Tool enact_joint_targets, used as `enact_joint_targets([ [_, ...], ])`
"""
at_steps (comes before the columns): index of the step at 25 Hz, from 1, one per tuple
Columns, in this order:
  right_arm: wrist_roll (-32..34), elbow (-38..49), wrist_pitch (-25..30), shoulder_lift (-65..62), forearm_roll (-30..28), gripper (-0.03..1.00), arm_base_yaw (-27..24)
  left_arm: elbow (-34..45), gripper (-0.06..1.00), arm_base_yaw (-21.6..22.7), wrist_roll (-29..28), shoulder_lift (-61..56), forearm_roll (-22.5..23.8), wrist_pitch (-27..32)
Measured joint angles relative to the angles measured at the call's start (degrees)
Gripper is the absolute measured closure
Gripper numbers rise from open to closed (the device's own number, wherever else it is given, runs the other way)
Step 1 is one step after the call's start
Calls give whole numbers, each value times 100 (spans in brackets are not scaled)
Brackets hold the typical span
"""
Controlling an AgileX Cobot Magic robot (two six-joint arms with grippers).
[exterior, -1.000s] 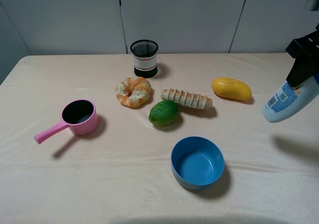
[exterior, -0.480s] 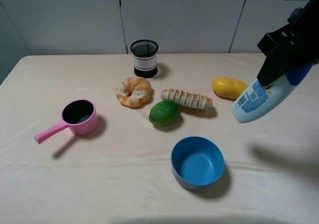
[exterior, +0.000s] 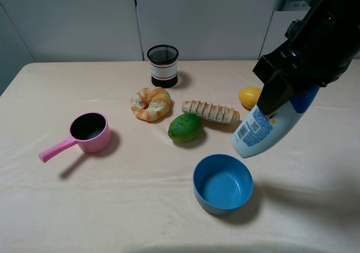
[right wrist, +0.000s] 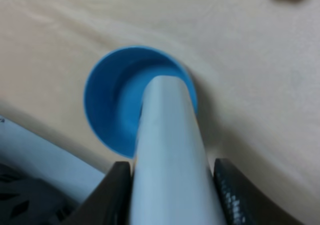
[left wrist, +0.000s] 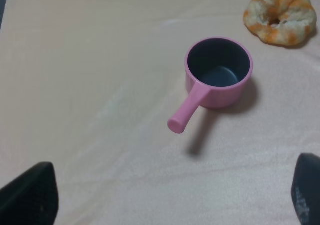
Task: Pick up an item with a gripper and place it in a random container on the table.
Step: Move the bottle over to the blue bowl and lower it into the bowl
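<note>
My right gripper (exterior: 293,91) is shut on the white lotion bottle (exterior: 263,128) and holds it tilted in the air, its base just above and right of the blue bowl (exterior: 223,184). In the right wrist view the bottle (right wrist: 170,155) runs between the black fingers (right wrist: 116,191) and points at the bowl (right wrist: 115,105) below it. The bottle's blue cap is mostly hidden by the gripper. My left gripper (left wrist: 170,197) is open and empty above the beige table (left wrist: 90,60), short of the pink saucepan (left wrist: 218,74).
A pink saucepan (exterior: 84,134) sits at the left. A black mesh cup (exterior: 163,65) stands at the back. A glazed bun (exterior: 151,103), a green fruit (exterior: 184,127), a bread stick (exterior: 211,111) and a yellow fruit (exterior: 248,96) lie mid-table.
My right arm has carried the bottle leftward from the table's right edge to just above the bowl's right side. The left arm has not moved.
</note>
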Motion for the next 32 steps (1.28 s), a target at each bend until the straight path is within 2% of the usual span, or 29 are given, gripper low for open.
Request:
enact_joint_targets([
  [12,425,0,-45,5,0,70,730,0,0,0,0,0,0,0],
  [32,432,6,-368,1274,17,70,771,0,0,0,0,0,0,0],
])
